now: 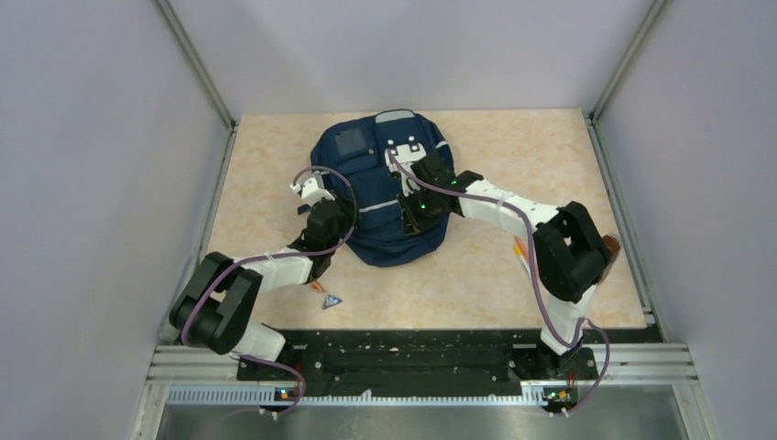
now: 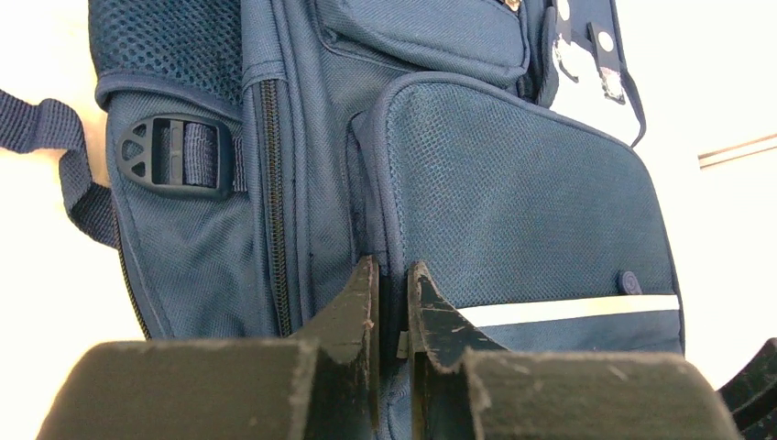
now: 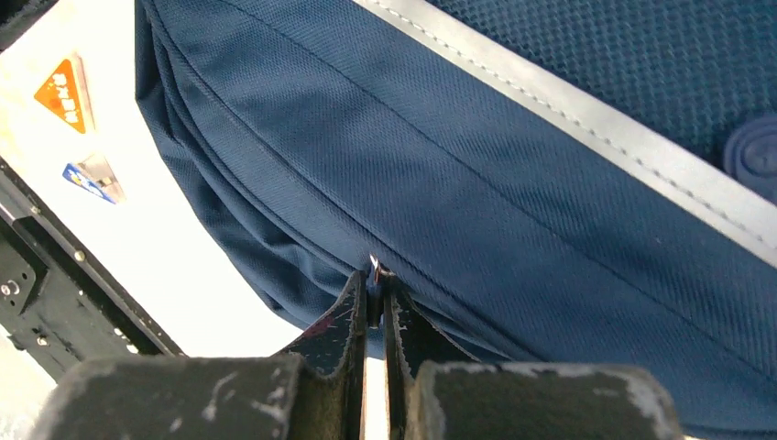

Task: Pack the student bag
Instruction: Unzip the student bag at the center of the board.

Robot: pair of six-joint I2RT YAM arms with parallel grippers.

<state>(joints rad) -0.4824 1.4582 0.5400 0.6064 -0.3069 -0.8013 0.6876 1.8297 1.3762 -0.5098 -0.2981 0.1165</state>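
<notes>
Lying flat on the beige marbled tabletop (image 1: 513, 275), the large navy blue fabric backpack (image 1: 380, 197) has both arms reaching onto it from the near side. The left gripper (image 2: 392, 307) is at the left part of the bag. Its two black fingers (image 2: 362, 307) are nearly together, clamped on the thick seam at the edge of the textured front pocket (image 2: 522, 202); only a narrow gap with fabric in it shows between them. Left of this gripper runs a dark zipper line (image 2: 272, 202), and further left and higher a black plastic strap buckle (image 2: 172, 156) sits on the side pocket. To the right of the fingers a pale reflective stripe (image 2: 568, 310) crosses the pocket, with a small round emblem (image 2: 629, 281) just above it. The right gripper (image 3: 374, 307) is at a folded edge of the bag, its jaws pressed together on a small silvery metal tab (image 3: 374, 267) that sticks out above the fingertips. Far up and left of it, an orange triangular sticker (image 3: 62, 92) lies on the table, apart from the bag.
</notes>
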